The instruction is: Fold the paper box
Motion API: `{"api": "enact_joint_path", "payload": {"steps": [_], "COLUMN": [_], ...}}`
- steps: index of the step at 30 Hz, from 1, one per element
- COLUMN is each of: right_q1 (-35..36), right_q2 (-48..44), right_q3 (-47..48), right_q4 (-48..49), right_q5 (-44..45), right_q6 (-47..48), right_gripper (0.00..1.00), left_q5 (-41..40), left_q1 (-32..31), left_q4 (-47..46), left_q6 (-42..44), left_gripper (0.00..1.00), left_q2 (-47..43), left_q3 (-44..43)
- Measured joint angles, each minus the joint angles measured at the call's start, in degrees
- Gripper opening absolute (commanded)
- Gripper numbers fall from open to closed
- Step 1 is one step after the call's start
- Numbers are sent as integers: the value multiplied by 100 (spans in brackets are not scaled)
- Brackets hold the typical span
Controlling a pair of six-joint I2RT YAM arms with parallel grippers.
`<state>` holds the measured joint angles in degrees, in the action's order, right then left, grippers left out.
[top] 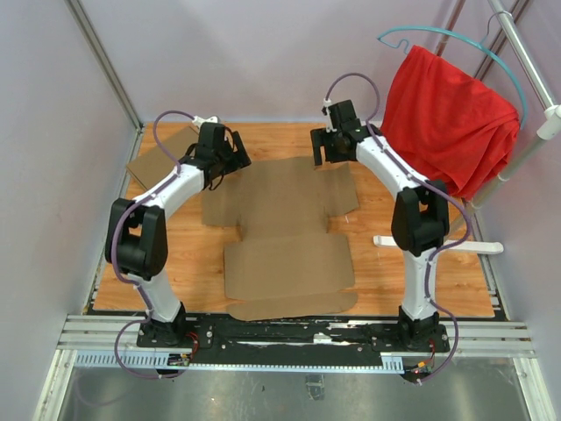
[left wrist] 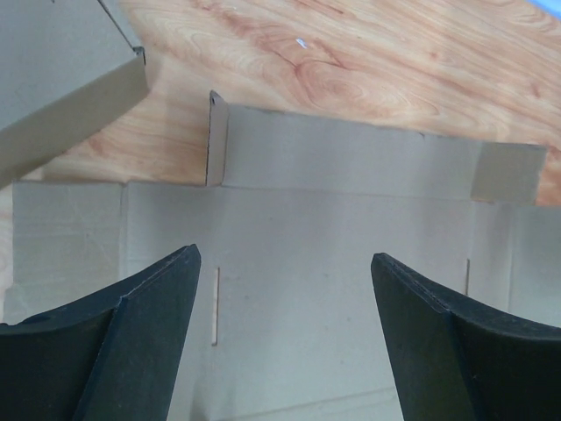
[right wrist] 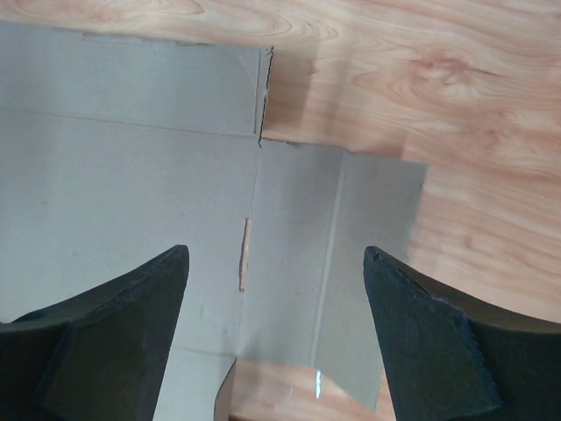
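Observation:
The paper box [top: 285, 230] lies unfolded as a flat brown cardboard sheet in the middle of the wooden table. My left gripper [top: 233, 163] hovers over its far left part, open, with nothing between its fingers. In the left wrist view that gripper [left wrist: 285, 259] looks down on a panel of the paper box [left wrist: 351, 228], where a small tab [left wrist: 216, 140] stands up at the far edge. My right gripper [top: 327, 156] hovers over the sheet's far right corner, also open and empty. In the right wrist view this gripper [right wrist: 274, 254] is above a creased side flap [right wrist: 337, 254] and a narrow slot [right wrist: 244, 254].
A second cardboard piece [top: 160, 153] lies at the back left, its raised edge [left wrist: 66, 88] showing in the left wrist view. A red cloth [top: 447, 118] hangs on a rack at the right. A white strip [top: 438, 244] lies beside the right arm.

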<state>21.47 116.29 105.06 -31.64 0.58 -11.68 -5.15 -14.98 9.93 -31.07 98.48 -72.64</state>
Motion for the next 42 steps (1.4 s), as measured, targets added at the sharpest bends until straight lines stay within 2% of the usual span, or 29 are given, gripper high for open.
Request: {"api": "enact_joint_path", "payload": {"steps": [6, 12, 14, 18, 24, 27, 29, 31, 37, 42], "right_q1": [2, 2, -4, -28, -59, -61, -61, -61, -76, -79], "right_q2": [981, 1547, 1729, 2055, 2361, 2465, 2542, 2590, 2608, 2074], "right_q3": [719, 1451, 1722, 2140, 2293, 2304, 2323, 2356, 2347, 1091], "right_q4": [-59, -85, -92, -81, -70, -66, -63, -57, 179, 1331], "right_q5": [-120, -120, -122, -186, -297, -315, -317, -315, -339, -339], "right_q6": [109, 146, 155, 179, 157, 149, 142, 142, 125, 151], "right_gripper": [81, 79, 73, 52, 45, 37, 23, 2, 1, 1], "left_q5": [-365, -780, -883, -968, -981, -977, -960, -931, -885, -772], "left_q1": [-9, -9, -9, 15, 48, 57, 61, 61, 61, 61], "left_q4": [350, 535, 605, 671, 691, 673, 664, 608, 525, 367], "left_q6": [221, 402, 455, 525, 535, 535, 538, 538, 568, 667], "left_gripper": [84, 85, 84, 84, 84, 84, 84, 84, 84, 83], "left_q2": [798, 1303, 1429, 1727, 1829, 1829, 1829, 1829, 1816, 1530], "left_q3": [-804, -1362, -1519, -1867, -1886, -1884, -1880, -1853, -1687, -1285]}}
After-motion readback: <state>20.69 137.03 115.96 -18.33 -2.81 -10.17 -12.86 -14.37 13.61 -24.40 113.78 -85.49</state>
